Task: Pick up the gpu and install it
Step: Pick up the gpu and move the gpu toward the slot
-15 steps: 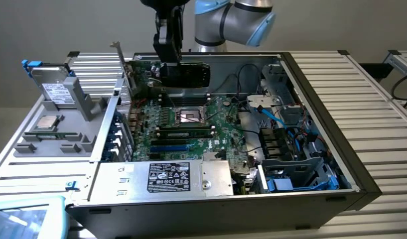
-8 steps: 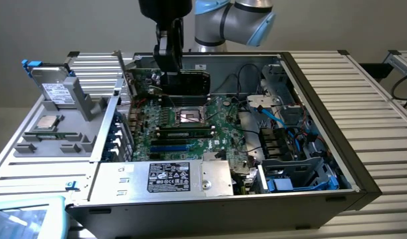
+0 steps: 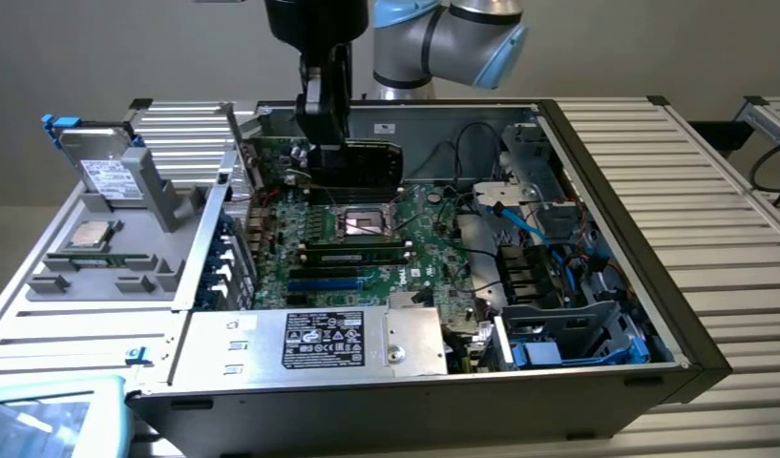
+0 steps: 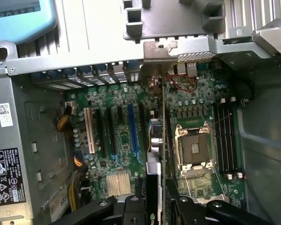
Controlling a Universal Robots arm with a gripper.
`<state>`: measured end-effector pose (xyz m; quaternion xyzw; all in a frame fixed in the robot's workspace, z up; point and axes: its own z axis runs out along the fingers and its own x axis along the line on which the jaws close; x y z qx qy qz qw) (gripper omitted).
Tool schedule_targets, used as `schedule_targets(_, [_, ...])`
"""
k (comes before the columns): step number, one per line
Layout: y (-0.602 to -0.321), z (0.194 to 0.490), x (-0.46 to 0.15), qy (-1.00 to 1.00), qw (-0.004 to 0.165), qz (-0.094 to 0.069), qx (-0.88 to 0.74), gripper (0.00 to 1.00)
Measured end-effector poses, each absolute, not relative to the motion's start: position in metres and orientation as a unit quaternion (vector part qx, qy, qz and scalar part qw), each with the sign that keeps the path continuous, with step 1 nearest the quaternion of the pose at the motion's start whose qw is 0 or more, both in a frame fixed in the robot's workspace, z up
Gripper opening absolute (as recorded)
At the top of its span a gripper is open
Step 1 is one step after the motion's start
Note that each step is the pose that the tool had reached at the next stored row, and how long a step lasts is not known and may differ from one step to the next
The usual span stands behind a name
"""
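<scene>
Exterior: blue-framed screen (image 3: 46,415) in the near corner, behind it the open PC case (image 3: 594,401) on the slatted bench (image 3: 714,181); tool (image 3: 328,134) clenched on the gpu (image 3: 368,164), card on edge over the motherboard (image 3: 428,239), just by the CPU socket (image 3: 362,224). Wrist: gpu (image 4: 162,136) edge-on between the tool's fingers (image 4: 131,208), running between the blue slot (image 4: 131,126) and the socket, bracket (image 4: 159,58) at the case's rear wall. Can't tell if it's seated.
</scene>
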<state>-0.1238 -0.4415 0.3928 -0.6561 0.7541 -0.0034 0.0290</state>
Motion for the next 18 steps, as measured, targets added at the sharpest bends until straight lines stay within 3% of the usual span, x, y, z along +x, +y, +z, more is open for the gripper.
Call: schedule_targets(18, [-0.462, 0.360, -0.130, 0.754, 0.029, -0.003, -0.656, 0.27])
